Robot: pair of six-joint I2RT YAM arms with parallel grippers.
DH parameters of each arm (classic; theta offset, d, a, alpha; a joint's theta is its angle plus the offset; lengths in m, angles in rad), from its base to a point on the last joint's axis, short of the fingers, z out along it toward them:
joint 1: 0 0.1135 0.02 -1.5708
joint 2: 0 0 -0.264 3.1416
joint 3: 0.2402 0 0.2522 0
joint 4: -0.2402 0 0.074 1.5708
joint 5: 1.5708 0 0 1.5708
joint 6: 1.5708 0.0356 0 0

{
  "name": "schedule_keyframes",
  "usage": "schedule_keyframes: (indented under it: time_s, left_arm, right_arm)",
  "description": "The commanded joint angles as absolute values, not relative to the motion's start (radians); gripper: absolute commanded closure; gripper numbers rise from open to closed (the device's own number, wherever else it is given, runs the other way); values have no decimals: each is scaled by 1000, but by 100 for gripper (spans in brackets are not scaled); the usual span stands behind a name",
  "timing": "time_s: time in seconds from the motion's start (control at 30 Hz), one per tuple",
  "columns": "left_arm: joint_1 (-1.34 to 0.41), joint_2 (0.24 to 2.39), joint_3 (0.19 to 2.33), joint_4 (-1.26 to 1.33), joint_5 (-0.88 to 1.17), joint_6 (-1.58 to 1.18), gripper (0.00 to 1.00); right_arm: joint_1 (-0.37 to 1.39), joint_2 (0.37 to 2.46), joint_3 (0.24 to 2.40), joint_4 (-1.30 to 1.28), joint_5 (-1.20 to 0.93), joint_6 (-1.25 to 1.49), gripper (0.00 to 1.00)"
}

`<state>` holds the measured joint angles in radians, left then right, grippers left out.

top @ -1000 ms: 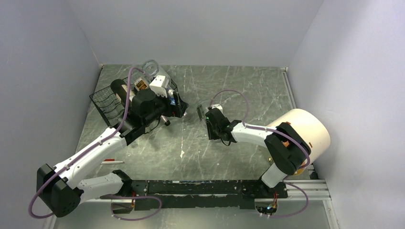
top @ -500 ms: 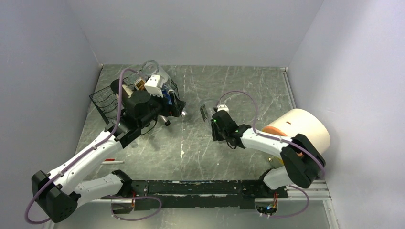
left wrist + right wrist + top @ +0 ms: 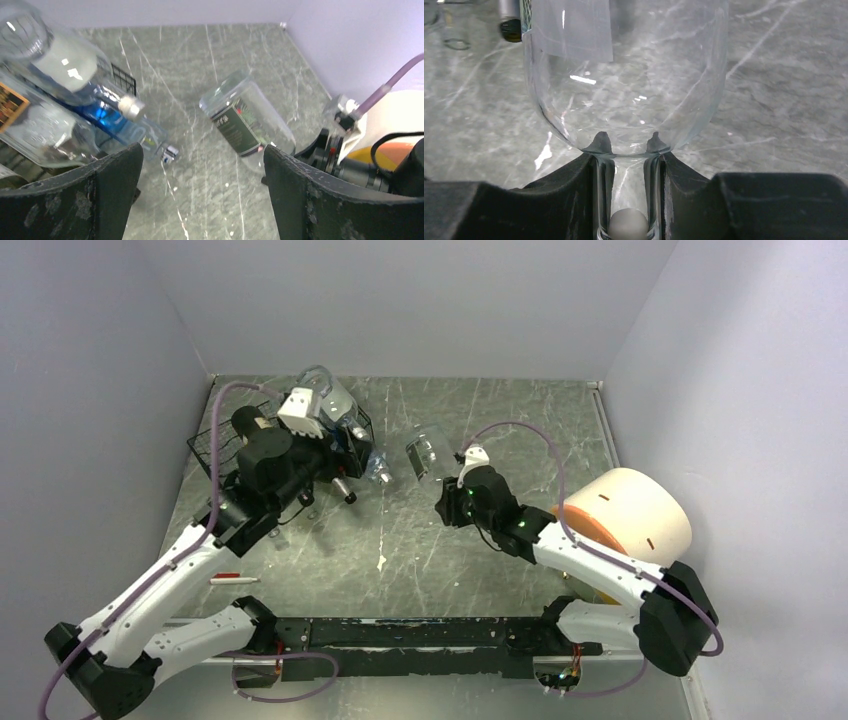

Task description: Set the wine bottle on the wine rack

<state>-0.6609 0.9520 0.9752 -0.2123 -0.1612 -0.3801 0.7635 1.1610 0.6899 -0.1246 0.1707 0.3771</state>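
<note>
Right wrist view shows the bottle [image 3: 624,75] with its thin neck pinched tight between the two fingers of the right hand [image 3: 629,165]. From the top, the bottle is in the middle of the frame, over the table [image 3: 500,420], apart from the rack [image 3: 215,452] at the upper left. On the rack lie other bottles [image 3: 335,405]. The left hand [image 3: 201,155] is wide open near the rack and holds nothing.

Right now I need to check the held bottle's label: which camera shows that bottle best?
Left wrist view: the wine bottle shows its clear body and dark label, side on. The right wrist view shows only its neck and shoulder, pinched in the right end effector. The top view shows it small.
</note>
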Motion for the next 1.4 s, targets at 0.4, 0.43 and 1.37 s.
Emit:
schedule_keyframes:
  time_s: [0.4, 0.43, 1.37]
  left_arm:
    - [-651, 744, 1246, -279, -252, -242, 6]
    - [-651, 727, 1250, -281, -253, -239, 6]
    - [-651, 582, 1381, -509, -382, -166, 6]
  right_arm:
    - [1009, 1337, 1068, 341, 14, 385, 100]
    - [1020, 1372, 1098, 360, 12, 400, 100]
    - [1203, 2390, 2258, 81, 270, 543, 100]
